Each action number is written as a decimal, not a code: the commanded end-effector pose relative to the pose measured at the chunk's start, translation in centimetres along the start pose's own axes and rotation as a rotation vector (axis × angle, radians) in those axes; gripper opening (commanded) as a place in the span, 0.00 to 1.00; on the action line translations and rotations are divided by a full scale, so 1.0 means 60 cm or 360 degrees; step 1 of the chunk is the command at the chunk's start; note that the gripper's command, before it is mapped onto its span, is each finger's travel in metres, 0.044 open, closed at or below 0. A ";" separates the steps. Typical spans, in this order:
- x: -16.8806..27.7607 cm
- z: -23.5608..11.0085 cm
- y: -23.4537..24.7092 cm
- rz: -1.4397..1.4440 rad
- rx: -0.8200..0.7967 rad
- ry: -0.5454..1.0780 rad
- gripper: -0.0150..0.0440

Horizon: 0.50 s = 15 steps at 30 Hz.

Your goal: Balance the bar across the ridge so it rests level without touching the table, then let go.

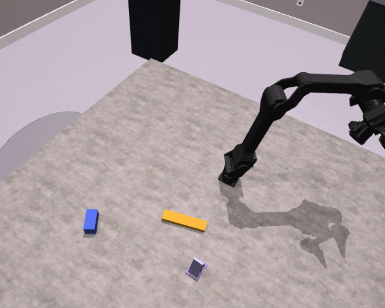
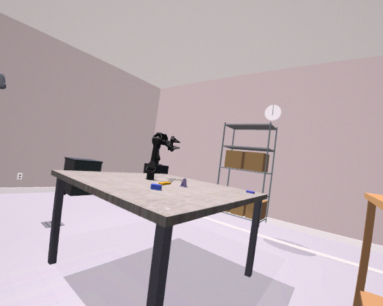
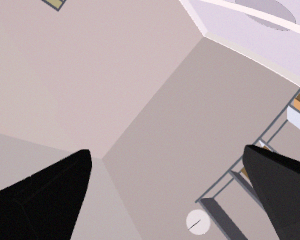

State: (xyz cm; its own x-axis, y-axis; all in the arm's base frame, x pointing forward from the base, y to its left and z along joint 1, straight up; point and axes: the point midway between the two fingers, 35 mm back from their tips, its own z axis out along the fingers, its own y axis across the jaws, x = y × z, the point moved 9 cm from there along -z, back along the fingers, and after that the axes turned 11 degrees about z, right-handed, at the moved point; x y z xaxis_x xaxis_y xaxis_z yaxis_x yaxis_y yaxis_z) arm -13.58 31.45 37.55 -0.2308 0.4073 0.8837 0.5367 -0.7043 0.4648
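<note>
An orange bar (image 1: 184,220) (image 2: 165,182) lies flat on the table (image 1: 126,139) (image 2: 119,190), in front of the arm's base. The ridge (image 1: 196,268) (image 2: 184,182), a small lavender wedge, stands on the table a little nearer the front edge, apart from the bar. My gripper (image 1: 373,139) (image 2: 175,144) (image 3: 169,156) is open and empty. It hangs high in the air to the right of the base, far from both. The wrist view shows the room's walls, a clock and part of the shelf rack between the two dark fingers, no task object.
A blue block (image 1: 90,221) (image 2: 156,186) lies on the table left of the bar. A small blue piece (image 2: 250,191) lies near the table's far right edge. A shelf rack (image 2: 247,164) with boxes stands by the wall, and a dark cabinet (image 1: 154,26) stands behind the table.
</note>
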 end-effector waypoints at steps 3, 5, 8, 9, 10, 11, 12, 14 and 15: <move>0.002 0.009 0.000 0.0084 0.0003 -0.0024 0.80; 0.002 0.022 0.001 0.0183 -0.0001 -0.0056 0.79; -0.004 0.046 0.005 0.0296 -0.0027 -0.0107 0.79; -0.006 0.054 0.007 0.0330 -0.0038 -0.0124 0.79; -0.009 0.063 0.008 0.0364 -0.0050 -0.0141 0.79; -0.010 0.066 0.008 0.0409 -0.0044 -0.0155 0.79; -0.011 0.070 0.007 0.0455 -0.0039 -0.0170 0.79; -0.015 0.082 0.009 0.0536 -0.0047 -0.0201 0.79; -0.017 0.089 0.010 0.0575 -0.0054 -0.0217 0.79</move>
State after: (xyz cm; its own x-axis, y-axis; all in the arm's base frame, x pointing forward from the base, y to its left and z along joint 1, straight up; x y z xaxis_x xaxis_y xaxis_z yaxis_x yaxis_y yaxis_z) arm -9.43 33.44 36.94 0.0319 0.2347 0.9715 0.5434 -0.8199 0.1802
